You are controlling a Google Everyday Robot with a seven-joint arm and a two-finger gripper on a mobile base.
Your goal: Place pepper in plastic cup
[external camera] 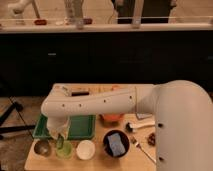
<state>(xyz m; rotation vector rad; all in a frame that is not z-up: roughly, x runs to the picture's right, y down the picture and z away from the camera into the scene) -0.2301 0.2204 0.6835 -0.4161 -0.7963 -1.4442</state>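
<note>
- While the arm reaches across the green tray, the job looks nearly finished.
- The gripper hangs just above the plastic cup; it is clamping something.
- The pepper seems to be a green sliver at the cup's rim, and I'd say it is not yet released.

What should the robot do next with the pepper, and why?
Probably lower a bit and let go. The gripper seems to hold the pepper right above the plastic cup, which sits between the metal cup and the white cup.
</note>
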